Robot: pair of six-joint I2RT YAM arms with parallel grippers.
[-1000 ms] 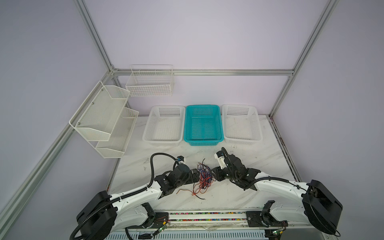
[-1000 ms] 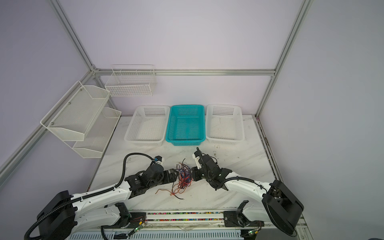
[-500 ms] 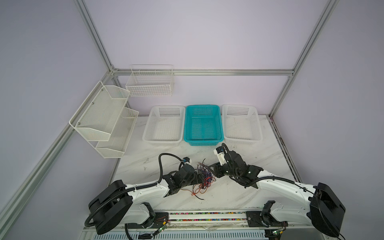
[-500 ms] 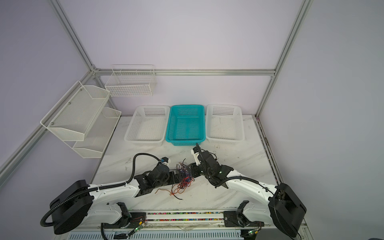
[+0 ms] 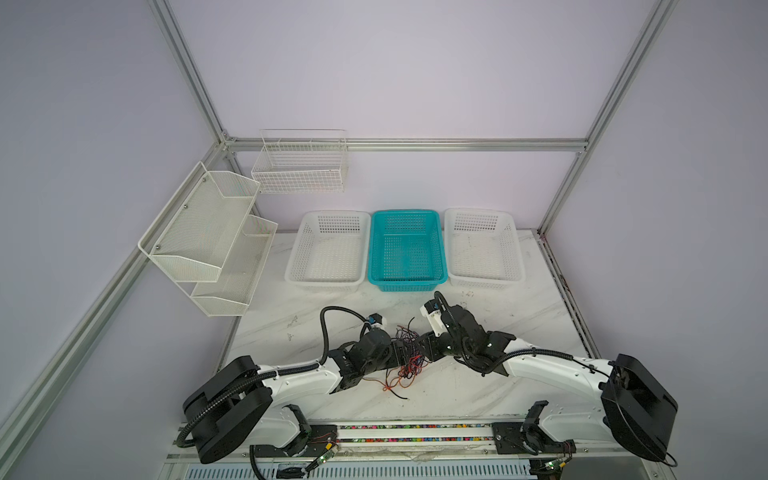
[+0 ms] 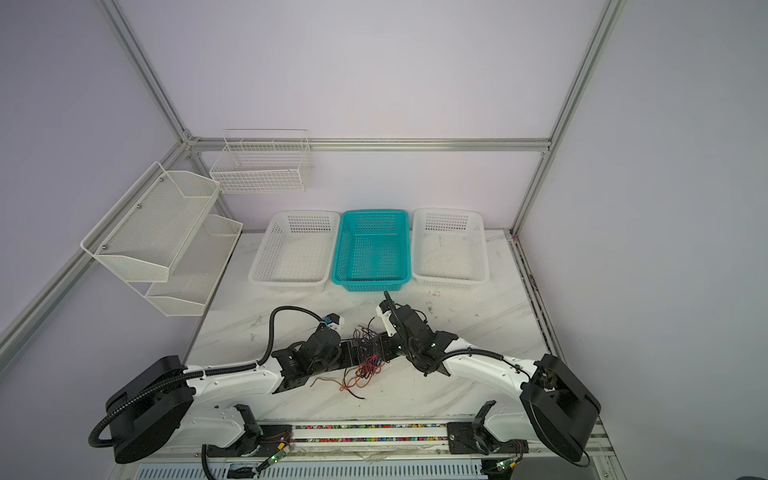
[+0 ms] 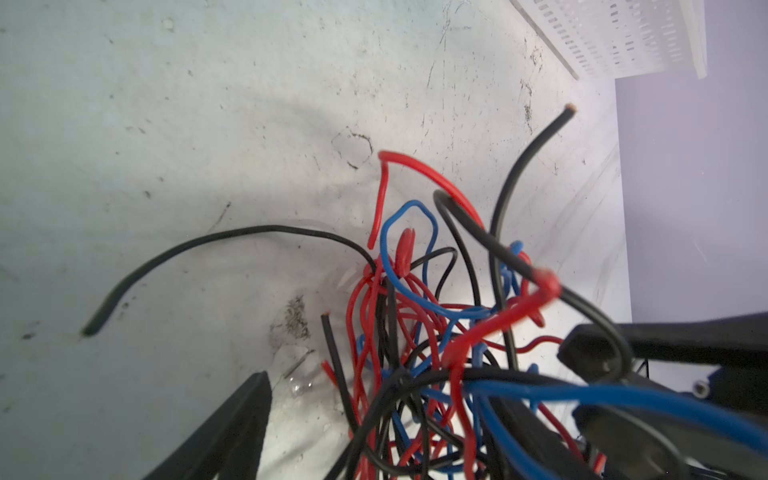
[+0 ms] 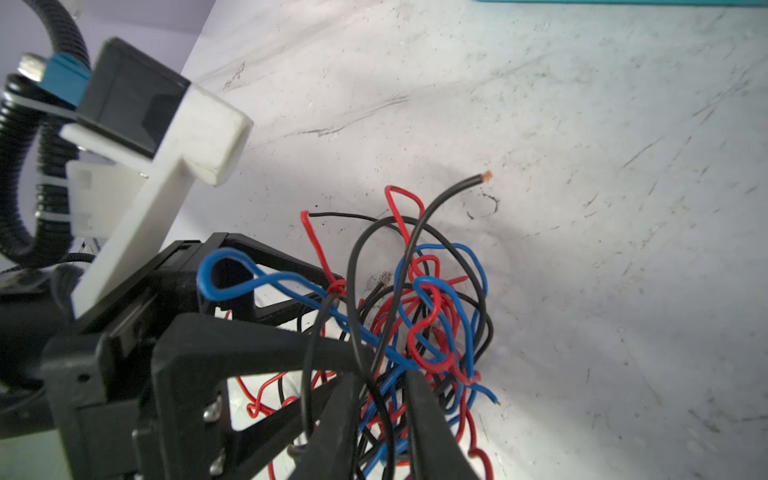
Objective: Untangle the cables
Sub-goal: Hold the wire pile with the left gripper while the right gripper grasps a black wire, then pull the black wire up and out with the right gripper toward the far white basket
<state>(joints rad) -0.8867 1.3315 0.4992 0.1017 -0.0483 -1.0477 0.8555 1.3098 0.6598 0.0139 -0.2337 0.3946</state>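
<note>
Tabletop (image 5: 519,324): a white marbled surface on which the three plastic baskets and the tangle are set.
Left white basket (image 5: 322,283): placed at the far side, just beside the teal basket; only its perforated floor is seen inside.
Teal basket (image 5: 407,285): set in the middle of the row; only its own perforated floor is seen inside.
Right white basket (image 5: 484,283): set just beside the teal basket; only its perforated floor is seen inside.
Wire basket (image 5: 299,179): hung on the rear wall; only its grid is seen.
Two-tier mesh shelf (image 5: 199,224): mounted on the left wall; only mesh is seen in both tiers.
Cables (image 5: 409,358): black, red and blue strands are knotted in one tangle on the tabletop between the two grippers, well apart from every basket. Loose red and black ends are trailed toward the front edge.
Left gripper (image 5: 401,354): the jaws are spread wide at the tangle's side, and strands lie loosely between the fingers (image 7: 237,428).
Right gripper (image 8: 384,399): the fingers are drawn nearly together, with black and blue strands pinched between them.
</note>
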